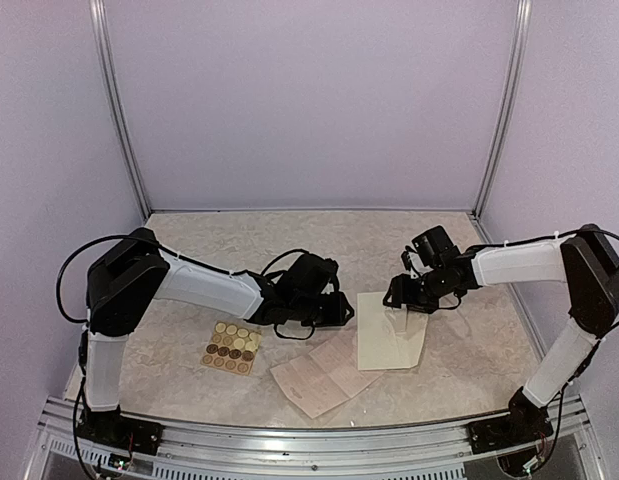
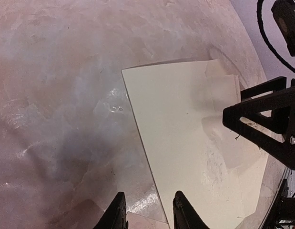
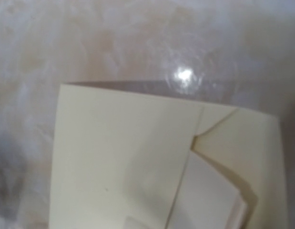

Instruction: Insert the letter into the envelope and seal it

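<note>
The cream envelope lies flat on the table, right of centre, its pointed flap open toward the near right. The letter, pinkish handwritten sheets, lies unfolded beside the envelope's near left corner, outside it. My left gripper hovers low at the envelope's left edge; its fingers stand apart with nothing between them. My right gripper is over the envelope's far edge, its black fingers apart and holding nothing. The right wrist view shows only the envelope up close; no fingers appear there.
A tan card of round stickers lies to the left of the letter. Metal posts and pale walls close the table at the back and sides. A metal rail runs along the near edge.
</note>
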{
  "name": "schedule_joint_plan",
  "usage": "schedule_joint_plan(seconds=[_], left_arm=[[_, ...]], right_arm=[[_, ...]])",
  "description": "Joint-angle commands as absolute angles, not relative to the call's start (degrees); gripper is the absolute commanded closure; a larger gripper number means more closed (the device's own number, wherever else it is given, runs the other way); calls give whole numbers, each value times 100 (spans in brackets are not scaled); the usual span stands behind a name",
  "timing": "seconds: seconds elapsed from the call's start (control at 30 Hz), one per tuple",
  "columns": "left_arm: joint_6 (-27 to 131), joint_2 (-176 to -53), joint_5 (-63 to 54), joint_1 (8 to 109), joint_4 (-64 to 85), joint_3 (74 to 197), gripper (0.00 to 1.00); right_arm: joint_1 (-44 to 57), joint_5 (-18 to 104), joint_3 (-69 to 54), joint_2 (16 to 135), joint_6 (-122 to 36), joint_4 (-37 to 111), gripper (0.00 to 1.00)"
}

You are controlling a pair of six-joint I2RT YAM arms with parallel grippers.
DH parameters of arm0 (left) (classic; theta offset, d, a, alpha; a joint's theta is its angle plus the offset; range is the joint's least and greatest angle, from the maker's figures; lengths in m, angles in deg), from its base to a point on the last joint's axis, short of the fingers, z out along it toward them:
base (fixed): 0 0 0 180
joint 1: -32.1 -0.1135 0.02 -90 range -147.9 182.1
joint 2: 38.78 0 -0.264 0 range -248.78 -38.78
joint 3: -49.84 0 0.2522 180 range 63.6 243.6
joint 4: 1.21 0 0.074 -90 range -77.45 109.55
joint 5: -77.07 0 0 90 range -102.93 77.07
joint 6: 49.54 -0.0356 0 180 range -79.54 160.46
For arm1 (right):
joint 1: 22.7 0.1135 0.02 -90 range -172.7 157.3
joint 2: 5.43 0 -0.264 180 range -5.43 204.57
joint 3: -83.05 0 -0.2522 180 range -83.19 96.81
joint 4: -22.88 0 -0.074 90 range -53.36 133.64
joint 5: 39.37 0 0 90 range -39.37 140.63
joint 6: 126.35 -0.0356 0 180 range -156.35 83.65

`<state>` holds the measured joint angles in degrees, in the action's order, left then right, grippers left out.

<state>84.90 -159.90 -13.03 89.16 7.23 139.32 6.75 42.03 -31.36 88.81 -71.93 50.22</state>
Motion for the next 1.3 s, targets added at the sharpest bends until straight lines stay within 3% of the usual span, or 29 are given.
schedule_joint_plan(seconds=[0.0,0.4,0.57,0.87,1.27], left_arm=[[8402,-16001,-1147,8878,729,14129,68],[8418,-15933,-1145,8879,578,14071,67],[8436,-15932,-1202,8879,596,14046,64],[8546,-16109,-1198,8802,620,14072,63],[8590,-16405,-1276,8773,833,14146,60]], right_arm=[[874,4422,-3070,8728,-6894,5104,39],[1486,6079,-2497,8588,-6167,6010,23],[1486,5978,-2648,8355,-6316,5853,19],[1487,5145,-2724,8884,-6835,5528,31],[1488,5072,-2491,9542,-6983,5508,36]])
